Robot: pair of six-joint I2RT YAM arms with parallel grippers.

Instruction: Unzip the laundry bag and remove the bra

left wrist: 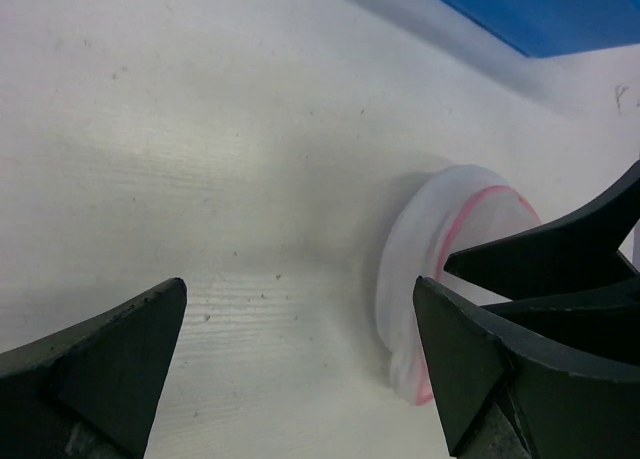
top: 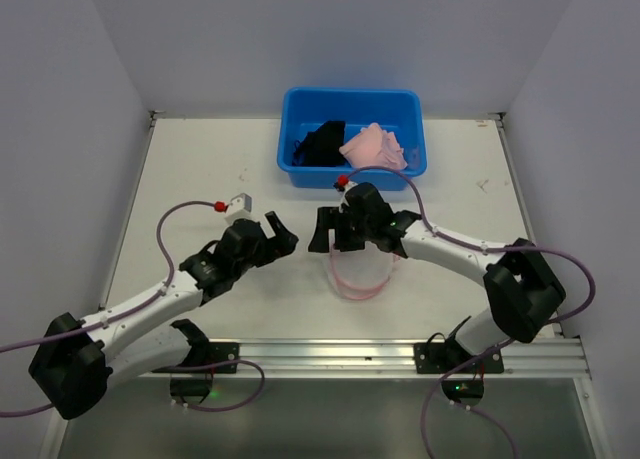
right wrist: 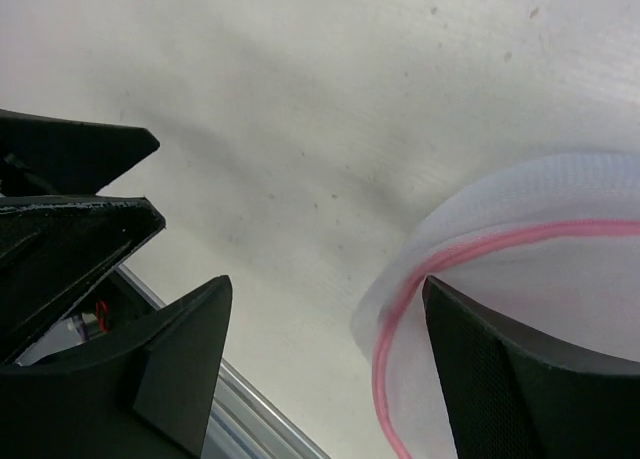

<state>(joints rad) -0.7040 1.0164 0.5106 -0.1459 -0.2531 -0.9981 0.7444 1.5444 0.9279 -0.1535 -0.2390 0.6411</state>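
Right end effector gapes wide, empty, beside the laundry bag.

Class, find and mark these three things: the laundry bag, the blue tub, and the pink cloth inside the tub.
laundry bag (top: 360, 277), top external view, its lower mesh wall.
blue tub (top: 350, 93), top external view, its far rim.
pink cloth (top: 375, 147), top external view, its middle.

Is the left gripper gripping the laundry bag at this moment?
No, the left gripper is open over bare table, and the laundry bag lies outside its fingers.
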